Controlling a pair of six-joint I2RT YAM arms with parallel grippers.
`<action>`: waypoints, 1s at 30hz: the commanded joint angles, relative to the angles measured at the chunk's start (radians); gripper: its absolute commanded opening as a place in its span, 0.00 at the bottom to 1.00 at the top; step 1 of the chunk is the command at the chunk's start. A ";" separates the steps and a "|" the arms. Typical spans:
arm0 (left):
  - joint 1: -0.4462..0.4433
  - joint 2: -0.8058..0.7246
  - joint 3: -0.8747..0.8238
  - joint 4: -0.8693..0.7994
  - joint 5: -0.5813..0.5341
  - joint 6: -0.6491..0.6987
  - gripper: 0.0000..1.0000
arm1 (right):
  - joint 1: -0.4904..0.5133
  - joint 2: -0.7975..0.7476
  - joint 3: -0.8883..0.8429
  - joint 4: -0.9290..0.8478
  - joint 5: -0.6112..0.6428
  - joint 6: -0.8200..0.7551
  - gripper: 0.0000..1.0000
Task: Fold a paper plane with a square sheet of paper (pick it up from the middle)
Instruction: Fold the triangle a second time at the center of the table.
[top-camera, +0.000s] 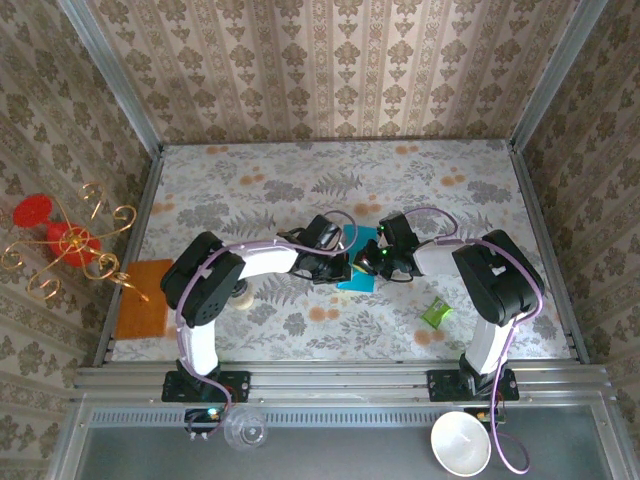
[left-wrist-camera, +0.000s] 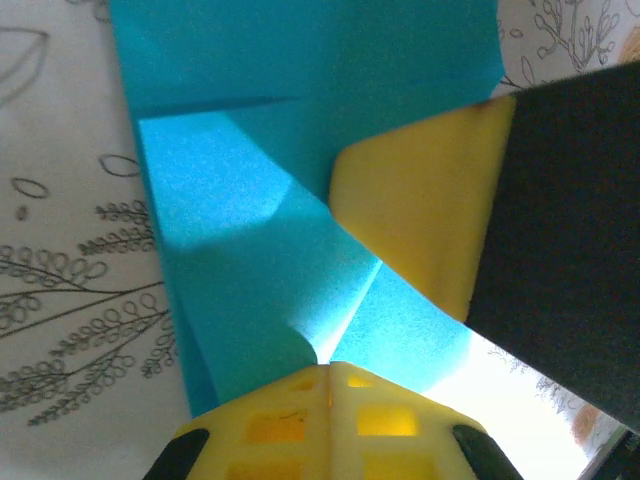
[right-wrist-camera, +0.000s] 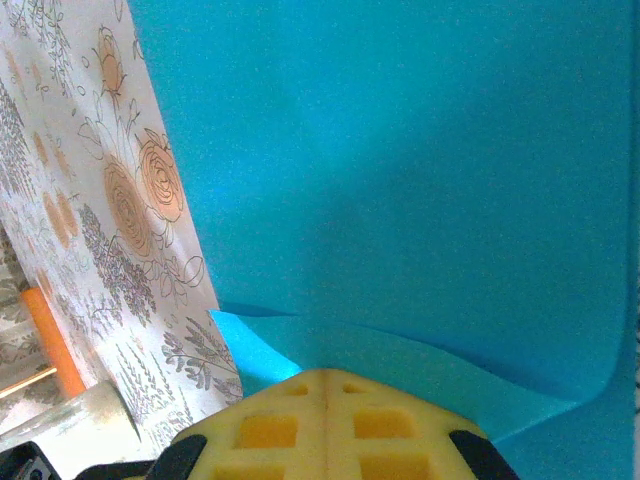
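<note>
The square sheet of paper (top-camera: 356, 282) is teal-blue and lies partly folded at the middle of the floral table, mostly covered by both grippers. My left gripper (top-camera: 343, 265) comes in from the left and is shut, its yellow tips (left-wrist-camera: 329, 366) pinching a raised crease of the sheet (left-wrist-camera: 240, 260). My right gripper (top-camera: 373, 262) faces it from the right, tip to tip. Its yellow finger (left-wrist-camera: 420, 215) rests on the sheet at the crease's other end. Its jaws (right-wrist-camera: 325, 374) are shut where a lifted flap of the sheet (right-wrist-camera: 430, 180) meets them.
A small green crumpled wrapper (top-camera: 436, 313) lies to the right of the paper. An orange flat mat (top-camera: 142, 297) sits at the table's left edge. Metal rails frame the table. A clear cup (top-camera: 243, 430) and a white bowl (top-camera: 461, 441) stand on the near ledge.
</note>
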 joint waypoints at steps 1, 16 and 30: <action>0.010 0.000 0.004 -0.017 -0.006 0.018 0.03 | -0.009 0.071 -0.052 -0.162 0.114 -0.001 0.06; 0.020 0.018 -0.007 -0.074 -0.029 0.036 0.01 | -0.012 0.075 -0.049 -0.178 0.118 -0.013 0.06; 0.025 0.027 -0.035 -0.120 -0.042 0.036 0.00 | -0.023 -0.086 0.003 -0.142 0.016 -0.159 0.10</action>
